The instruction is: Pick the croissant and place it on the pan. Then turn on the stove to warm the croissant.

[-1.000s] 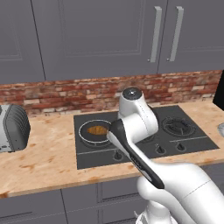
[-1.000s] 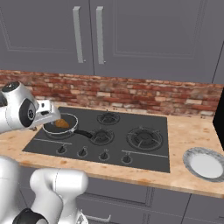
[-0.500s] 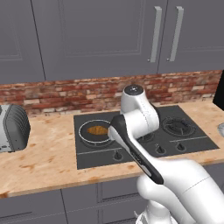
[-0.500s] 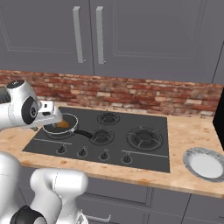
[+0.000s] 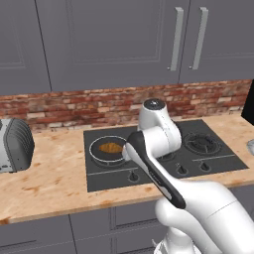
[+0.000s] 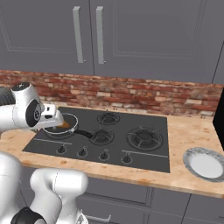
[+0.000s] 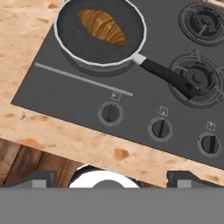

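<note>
Croissant (image 7: 103, 26) lies inside the pan (image 7: 70, 41), on the stove's (image 7: 65, 92) left burner; pan handle (image 7: 168, 78) reaches toward the middle burner. Gripper (image 7: 109, 175) hangs over the front counter edge (image 7: 65, 135), apart from the pan, above the leftmost knob (image 7: 110, 113). Fingertips stand wide apart, holding nothing. Three more knobs sit alongside. Bare counter left of stove, toaster (image 5: 15, 144) further off.

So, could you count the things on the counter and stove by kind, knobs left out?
Croissant: 1
Pan: 1
Stove: 1
Toaster: 1
Plate: 1
Total: 5
</note>
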